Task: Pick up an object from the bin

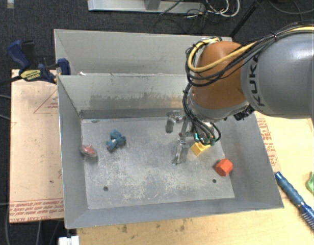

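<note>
- The gripper [175, 139] hangs low over the floor of the bin [147, 188], right of centre, its fingers spread apart with bare metal between them
- A small yellow block [200, 148] lies just to the right of the nearer finger, partly tucked under the wrist; it seems not to touch the finger
- An orange block [223, 167] sits near it, toward the front right
- A blue piece [115, 141] and a pinkish piece [88, 150] lie well apart from the gripper, at the left

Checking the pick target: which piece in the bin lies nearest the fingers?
The yellow block, right beside the fingers; the orange block, blue piece and pink piece lie farther off.
</note>
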You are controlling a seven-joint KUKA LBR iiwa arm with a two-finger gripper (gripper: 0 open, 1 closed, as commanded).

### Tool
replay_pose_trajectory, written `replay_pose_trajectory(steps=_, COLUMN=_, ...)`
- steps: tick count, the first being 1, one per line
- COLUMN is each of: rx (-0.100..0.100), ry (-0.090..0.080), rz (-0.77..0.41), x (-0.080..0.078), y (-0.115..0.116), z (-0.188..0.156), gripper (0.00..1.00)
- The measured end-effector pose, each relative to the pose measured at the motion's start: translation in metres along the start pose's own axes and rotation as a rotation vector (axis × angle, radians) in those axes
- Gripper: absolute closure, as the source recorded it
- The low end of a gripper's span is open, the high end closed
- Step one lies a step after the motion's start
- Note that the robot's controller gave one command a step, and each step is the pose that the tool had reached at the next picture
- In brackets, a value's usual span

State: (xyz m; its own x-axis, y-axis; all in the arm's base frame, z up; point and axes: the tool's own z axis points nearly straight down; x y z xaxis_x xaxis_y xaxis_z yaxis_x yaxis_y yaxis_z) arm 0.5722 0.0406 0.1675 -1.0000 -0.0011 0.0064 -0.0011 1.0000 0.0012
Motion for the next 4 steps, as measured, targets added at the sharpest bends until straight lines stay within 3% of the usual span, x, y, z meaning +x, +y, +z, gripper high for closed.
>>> replay_pose_trajectory(steps=1, rx=0.002, ry=-0.003, rz=-0.284, x=-0.011, y=-0.097, z=0.100, gripper=0.00)
replay_pose_trajectory(steps=2, rx=0.005, ry=-0.015, rz=-0.251, x=-0.037, y=-0.133, z=0.065, gripper=0.00)
replay_pose_trajectory(steps=3, rx=0.001, ry=-0.011, rz=-0.189, x=-0.041, y=-0.136, z=0.062, gripper=0.00)
replay_pose_trajectory(steps=4, rx=0.001, ry=-0.006, rz=-0.253, x=-0.045, y=-0.134, z=0.099, gripper=0.00)
